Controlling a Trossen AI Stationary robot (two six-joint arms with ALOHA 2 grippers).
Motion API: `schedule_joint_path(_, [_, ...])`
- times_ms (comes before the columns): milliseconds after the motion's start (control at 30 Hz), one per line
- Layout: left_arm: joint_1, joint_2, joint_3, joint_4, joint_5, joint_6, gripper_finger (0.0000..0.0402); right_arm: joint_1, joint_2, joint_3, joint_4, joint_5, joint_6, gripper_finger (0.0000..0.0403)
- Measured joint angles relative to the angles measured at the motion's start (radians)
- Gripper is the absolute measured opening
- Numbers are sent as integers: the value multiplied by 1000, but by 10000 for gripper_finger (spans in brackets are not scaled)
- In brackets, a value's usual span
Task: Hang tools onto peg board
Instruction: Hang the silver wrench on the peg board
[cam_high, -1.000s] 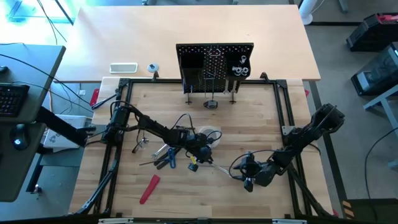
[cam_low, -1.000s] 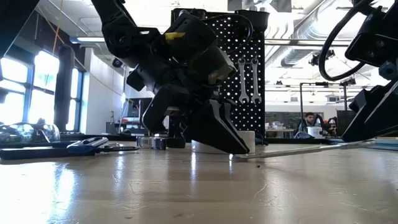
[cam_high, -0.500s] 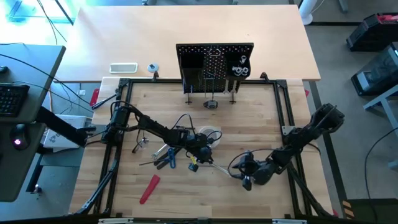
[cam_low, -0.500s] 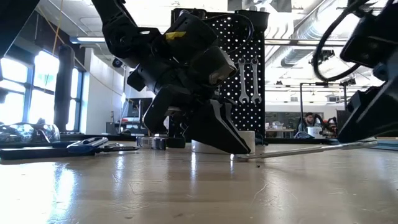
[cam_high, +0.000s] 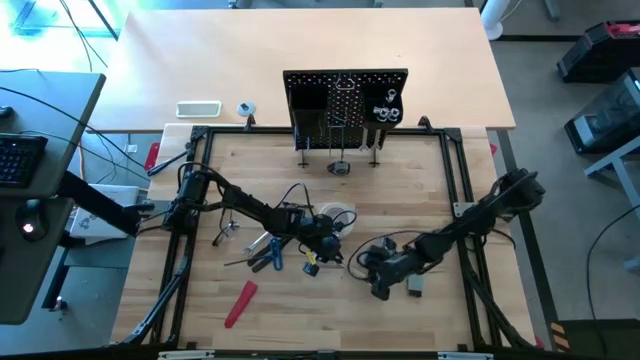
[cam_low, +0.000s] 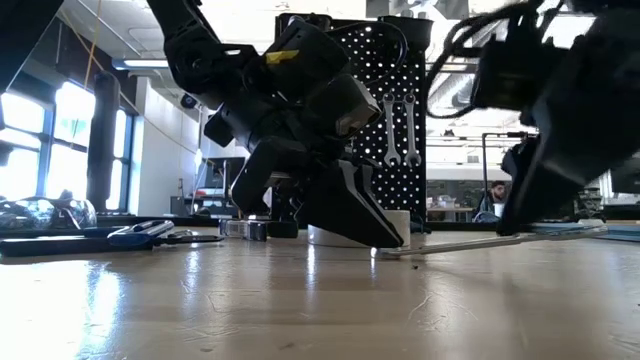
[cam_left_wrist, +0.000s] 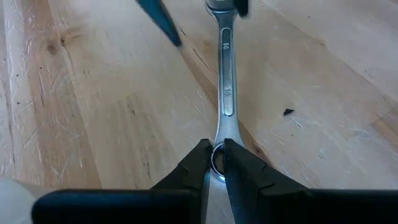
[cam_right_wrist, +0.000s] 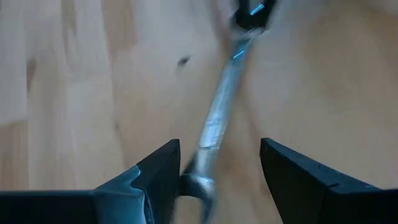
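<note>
Standing upright at the tabletop's (cam_high: 440, 190) far edge, the peg board (cam_high: 345, 100) carries two wrenches. My left gripper (cam_left_wrist: 214, 163) fingers pinch a tabletop wrench (cam_left_wrist: 225, 81) stamped "14"; right gripper (cam_right_wrist: 217, 165) fingers straddle its other end, open.

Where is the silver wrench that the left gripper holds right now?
In the high view, the silver wrench lies on the wooden table near its middle, between the left gripper and the open right gripper.
</note>
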Motion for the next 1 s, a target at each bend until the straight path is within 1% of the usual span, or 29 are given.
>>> schedule_joint_path(67, [0,0,0,2,-3,0,35,0,62,45,-19,-40,-8,217])
schedule_joint_path(133, [0,0,0,3,-3,1,35,1,122,97,-63,-49,-18,217])
schedule_joint_path(233, [0,0,0,4,-4,2,35,2,201,190,-196,-34,-16,215])
schedule_joint_path(333, [-1,1,0,3,-4,2,35,10,248,271,-321,-16,-23,196])
schedule_joint_path(433, [-4,1,0,3,-3,3,35,22,264,312,-385,-1,-31,148])
schedule_joint_path(600, [-14,2,0,7,21,3,35,22,263,319,-406,-1,-10,33])
schedule_joint_path(700, [-18,2,0,10,19,3,35,26,263,318,-405,20,-11,30])
schedule_joint_path(867, [-22,-11,0,-2,-1,3,35,27,260,317,-403,25,0,30])
schedule_joint_path(1000, [-17,-71,-4,-64,-21,14,35,44,245,315,-409,61,0,30])
